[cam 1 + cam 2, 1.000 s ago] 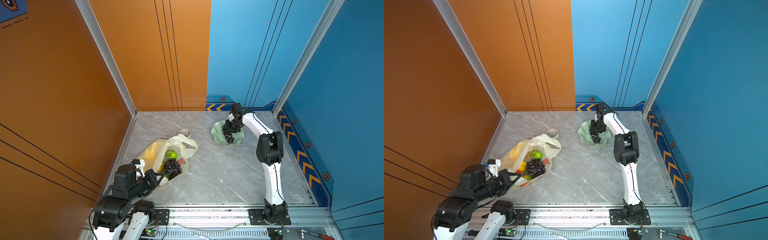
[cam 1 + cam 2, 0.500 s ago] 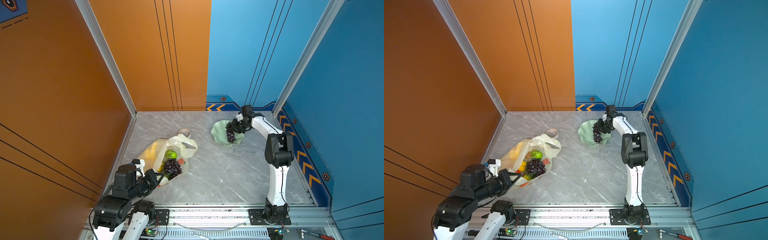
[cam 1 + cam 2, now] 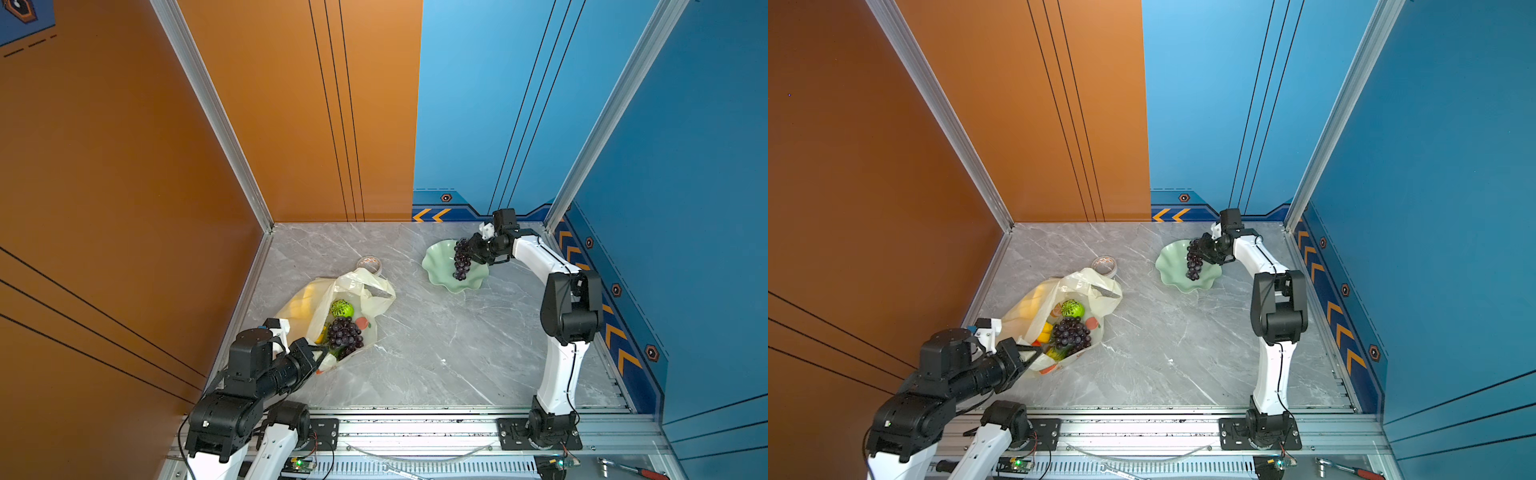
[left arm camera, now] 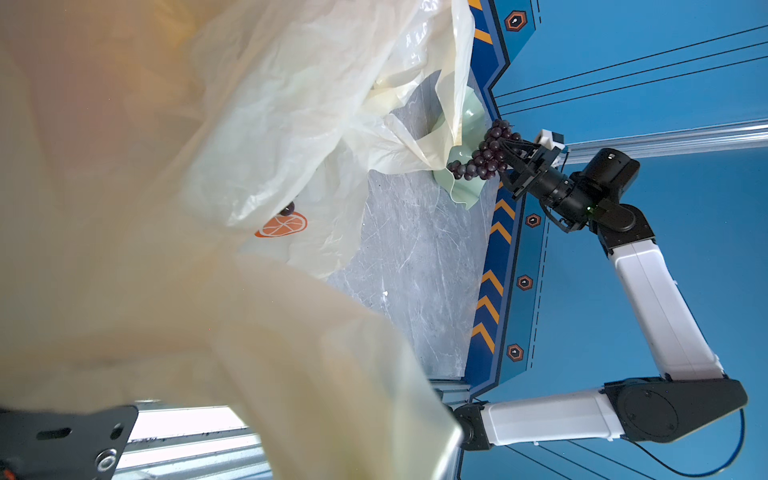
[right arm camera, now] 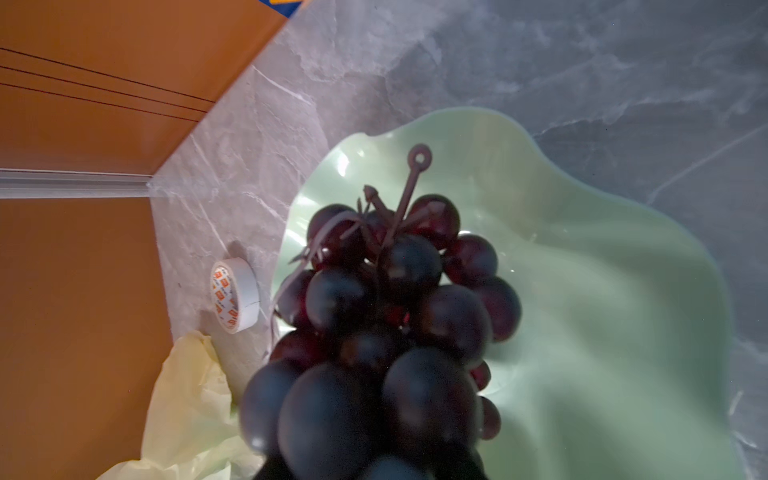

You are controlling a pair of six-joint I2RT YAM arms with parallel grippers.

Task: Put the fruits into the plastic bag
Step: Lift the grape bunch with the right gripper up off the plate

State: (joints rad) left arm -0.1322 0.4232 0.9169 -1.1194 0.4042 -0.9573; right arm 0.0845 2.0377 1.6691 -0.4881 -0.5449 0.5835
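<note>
The cream plastic bag [image 3: 307,301] lies open at the front left, and it fills most of the left wrist view [image 4: 208,166]. Inside it sit fruits: a green patterned ball [image 3: 341,308], a dark grape bunch [image 3: 344,332] and a yellow piece [image 3: 1045,330]. My left gripper [image 3: 321,356] is shut on the bag's near edge; the plastic hides its jaws in the left wrist view. My right gripper [image 3: 471,246] is shut on a second grape bunch [image 3: 462,259], which hangs over the pale green dish [image 3: 436,266]. The bunch [image 5: 395,311] hides the fingers in the right wrist view.
A small tape roll [image 3: 370,264] lies on the marble floor between the bag and the dish [image 5: 602,332]. Orange and blue walls close in the left, back and right. A metal rail runs along the front edge, with a red-handled tool [image 3: 631,471] on it.
My right arm swung its elbow out to the right and turned its wrist, so the grape bunch now hangs from the gripper over the dish. The left arm and bag have not moved.
</note>
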